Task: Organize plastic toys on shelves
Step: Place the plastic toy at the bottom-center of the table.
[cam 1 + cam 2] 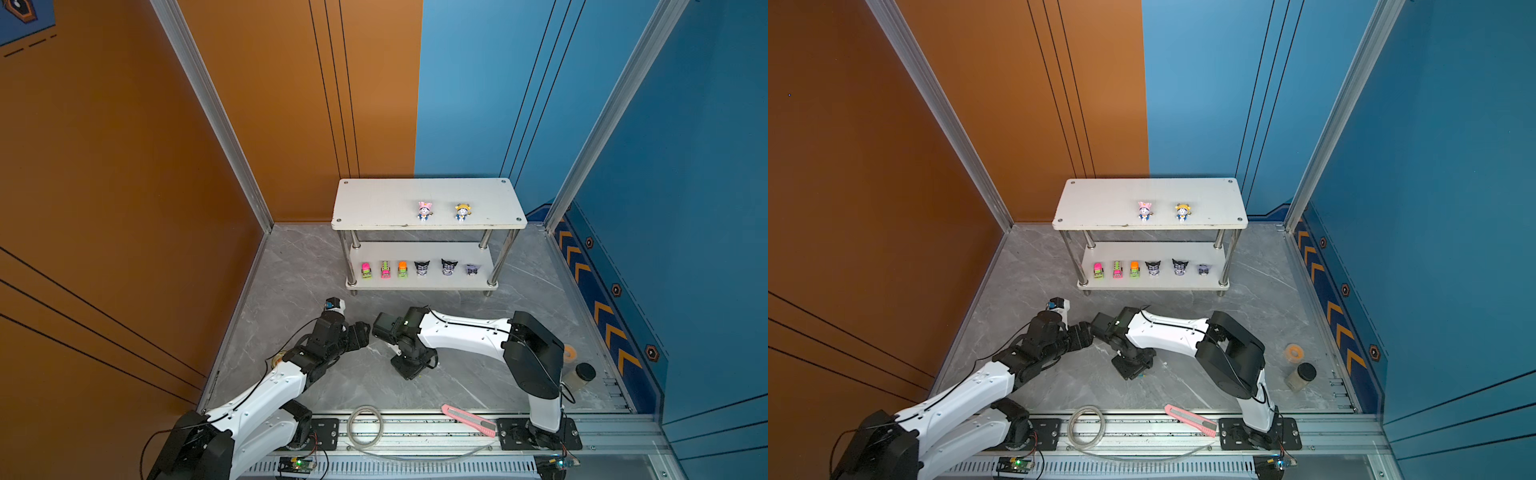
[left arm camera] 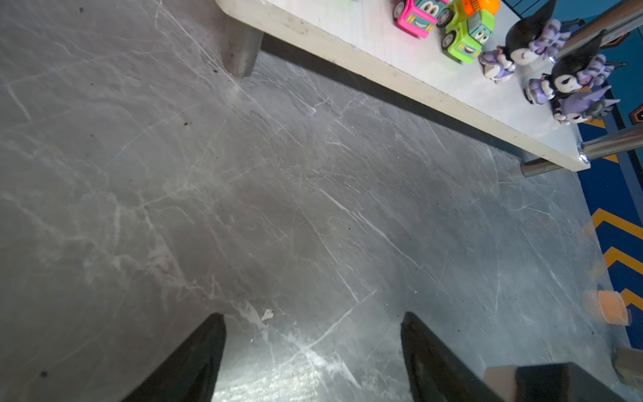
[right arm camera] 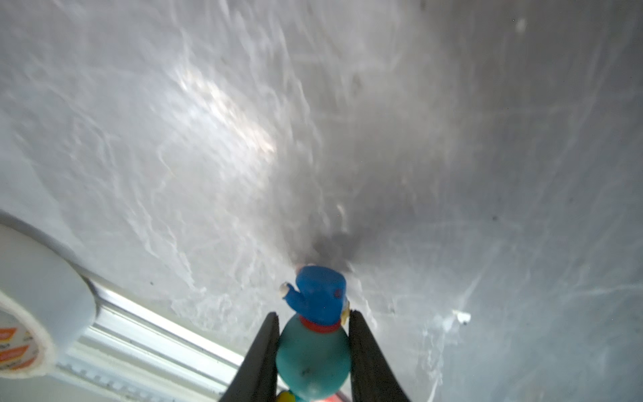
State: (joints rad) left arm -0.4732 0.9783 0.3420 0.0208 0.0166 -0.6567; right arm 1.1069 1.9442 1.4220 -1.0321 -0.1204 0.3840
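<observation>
Right wrist view: the right pincer [image 3: 313,315] is clenched on the head of the teal-hatted figurine [image 3: 318,299], its feet toward the grey desk [image 3: 174,139]. The left pincer [image 2: 313,314] stands released and empty. Pick-up of the last toy appears to be in hand. The next move calls for setting the toy down on the desk and letting it go.
</observation>
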